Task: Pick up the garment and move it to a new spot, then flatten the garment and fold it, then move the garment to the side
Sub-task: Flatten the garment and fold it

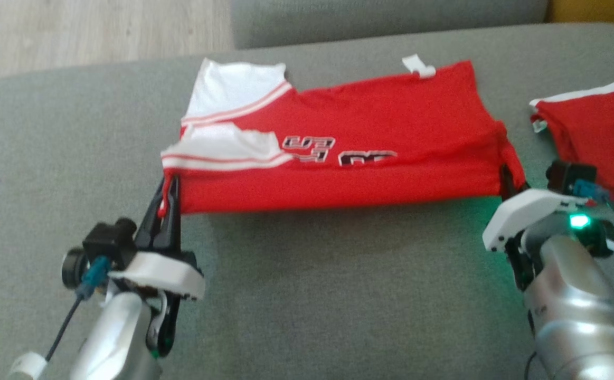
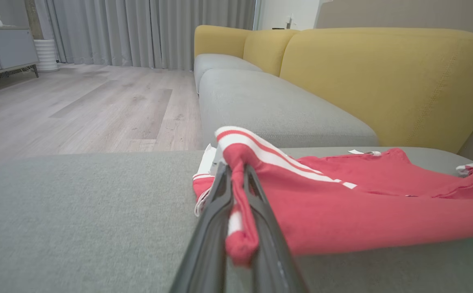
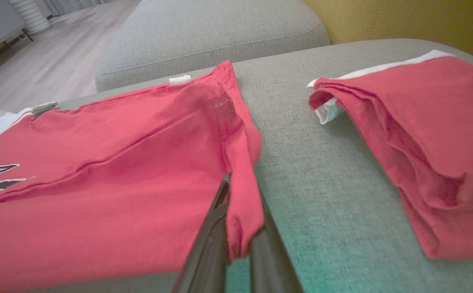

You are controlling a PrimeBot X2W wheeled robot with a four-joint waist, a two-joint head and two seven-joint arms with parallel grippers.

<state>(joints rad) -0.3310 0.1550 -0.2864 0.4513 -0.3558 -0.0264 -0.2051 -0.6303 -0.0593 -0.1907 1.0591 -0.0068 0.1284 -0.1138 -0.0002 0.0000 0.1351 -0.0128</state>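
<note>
The left gripper (image 1: 168, 182), at 8 o'clock in the head view, has its two dark fingers (image 2: 216, 211) drawn almost together, with only a bunched fold of cloth between them. It pinches the near left corner of the garment (image 1: 349, 153), just below the striped sleeve. The right gripper (image 1: 510, 179), at 3 o'clock, is closed just as tightly, and a flap of the garment's near right corner hangs between its fingers in the right wrist view. The garment's near edge runs straight between the two grippers, with a shadow on the cushion (image 1: 312, 295) beneath it.

The garment is a red jersey and lies across the grey cushion at 12 o'clock from the middle of the head view. It is folded lengthwise, so the dark lettering (image 1: 338, 150) is partly hidden.

There are two grippers, each gripping one corner. Two white sleeves (image 1: 233, 87) with red stripes are stacked at 10 o'clock. One white tag (image 1: 417, 66) sits on the far hem at 1 o'clock. There are two red garments in all. The second red garment (image 1: 597, 137) lies apart at 2 o'clock on the same cushion.
</note>
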